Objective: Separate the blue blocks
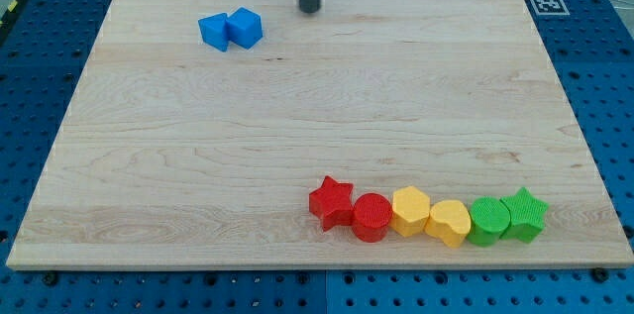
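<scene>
Red star point(331, 201), red cylinder point(372, 217), two yellow blocks point(410, 210) point(449, 222), green cylinder point(487, 220), green star point(523, 214): touching row near wooden board point(297, 126) bottom edge.

The pale wooden counter point(317, 116) shows fine lengthwise grain and a smooth matt finish; the two blue plastic-looking blocks point(230, 30) appear matt, as do the red star-shaped block point(331, 201) and the green star-shaped block point(524, 214); the dark rod looks smooth down to my tip point(310, 10).

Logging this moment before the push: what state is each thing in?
Left blue block: touching the other blue one.
Blue cube: touching it, still unseparated.
My tip: right of the blue pair, apart.
Red star, red cylinder, two yellow blocks, green cylinder, green star: touching in a row.
</scene>
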### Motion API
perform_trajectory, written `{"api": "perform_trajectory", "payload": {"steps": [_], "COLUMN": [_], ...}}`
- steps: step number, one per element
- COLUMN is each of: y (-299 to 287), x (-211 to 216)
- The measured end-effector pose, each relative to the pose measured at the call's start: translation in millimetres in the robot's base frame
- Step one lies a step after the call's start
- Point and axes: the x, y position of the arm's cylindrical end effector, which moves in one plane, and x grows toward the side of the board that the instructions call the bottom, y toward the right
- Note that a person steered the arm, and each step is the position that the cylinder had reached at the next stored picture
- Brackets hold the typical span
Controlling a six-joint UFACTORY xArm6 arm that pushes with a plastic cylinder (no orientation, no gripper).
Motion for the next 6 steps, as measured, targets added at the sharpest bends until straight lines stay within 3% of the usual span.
{"api": "perform_trajectory", "payload": {"steps": [2,3,5,6], "y": [-18,-16,-55,-83], "x": [83,76,-26,-20]}}
